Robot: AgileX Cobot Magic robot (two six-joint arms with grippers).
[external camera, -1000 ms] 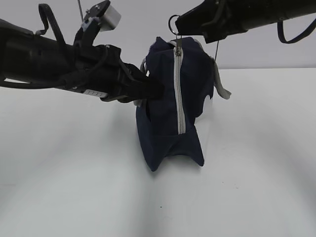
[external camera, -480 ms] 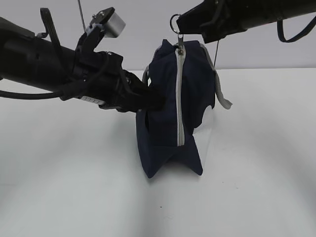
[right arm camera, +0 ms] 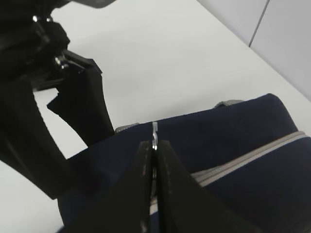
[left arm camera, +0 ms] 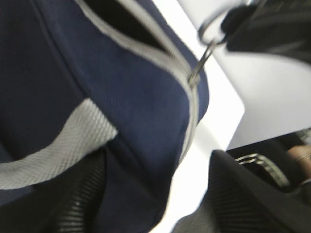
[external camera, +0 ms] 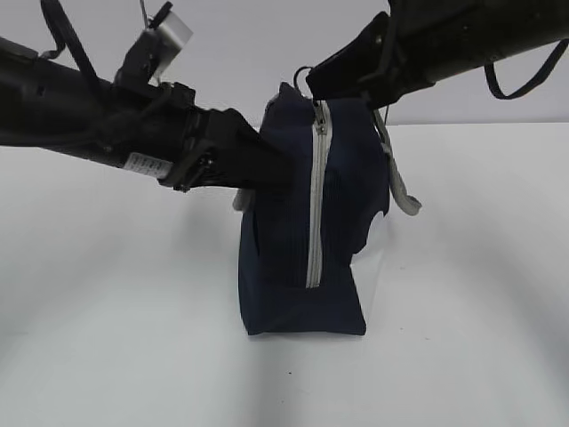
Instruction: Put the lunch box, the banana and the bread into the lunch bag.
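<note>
On the far left of the exterior view the white table (external camera: pixel 107 338) lies bare from the near edge back to the pale wall. Above it the left arm reaches in level, and the left gripper (external camera: pixel 267 169) meets the upper left flank of the lunch bag (external camera: pixel 298 267). In the left wrist view its two dark fingers (left arm camera: pixel 73 194) stand spread, one on either side of the navy cloth and a grey strap (left arm camera: pixel 58 150); the picture is blurred, so whether the pads actually touch the fabric cannot be told.

The bag stands upright at the middle of the table with its flat base on the surface and its grey zipper strip (external camera: pixel 316 213) running down the face toward the camera. In the left wrist view the zipper looks parted near the top, showing a dark gap.

At the bag's top the right gripper (external camera: pixel 313 89) comes down from the upper right; the right wrist view shows its fingers (right arm camera: pixel 146 194) pressed together on the metal ring pull (right arm camera: pixel 154 138). Both arms crowd the bag's top, so its mouth is closed in from left and right.

Right of the bag a grey handle (external camera: pixel 400 187) hangs down its side, and beyond it the table is open to the right edge.
</note>
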